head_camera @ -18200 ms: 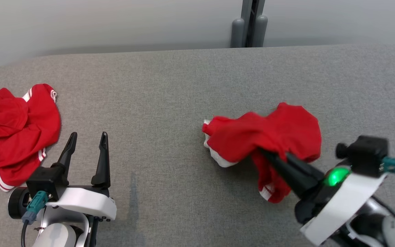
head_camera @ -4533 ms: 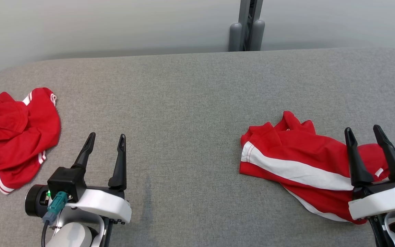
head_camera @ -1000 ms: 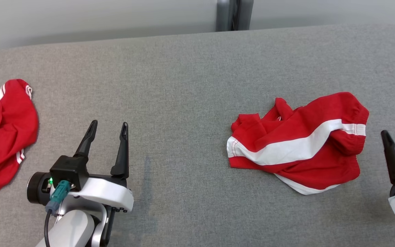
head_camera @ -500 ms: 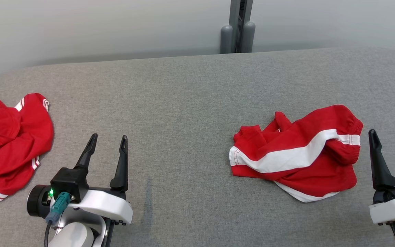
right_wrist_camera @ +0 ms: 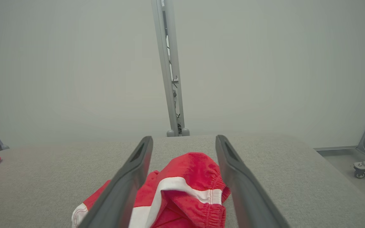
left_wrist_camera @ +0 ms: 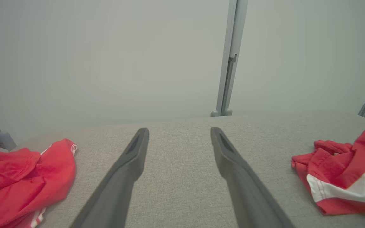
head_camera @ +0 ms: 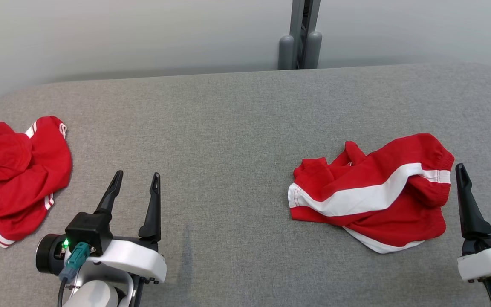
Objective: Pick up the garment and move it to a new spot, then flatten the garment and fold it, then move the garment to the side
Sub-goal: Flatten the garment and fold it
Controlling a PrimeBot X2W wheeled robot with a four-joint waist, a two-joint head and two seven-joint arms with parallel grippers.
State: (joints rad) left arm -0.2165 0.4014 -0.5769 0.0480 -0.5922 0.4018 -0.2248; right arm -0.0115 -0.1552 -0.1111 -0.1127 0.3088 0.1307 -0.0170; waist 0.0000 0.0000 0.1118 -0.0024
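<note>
Garment, red, white-striped, crumpled

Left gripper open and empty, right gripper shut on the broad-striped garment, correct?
No. The right gripper is open, not gripping the garment, which lies on the table, as the head view shows. The left gripper is open and empty.

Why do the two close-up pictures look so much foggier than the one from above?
Head view: even, soft light, crisp weave on the grey table, only a thin shadow under the striped garment. Left wrist view: milky haze over the wall, the left hand soft-edged up close. Right wrist view: same haze, right hand blurry, and the grey post leans, likely lens distortion.
</note>
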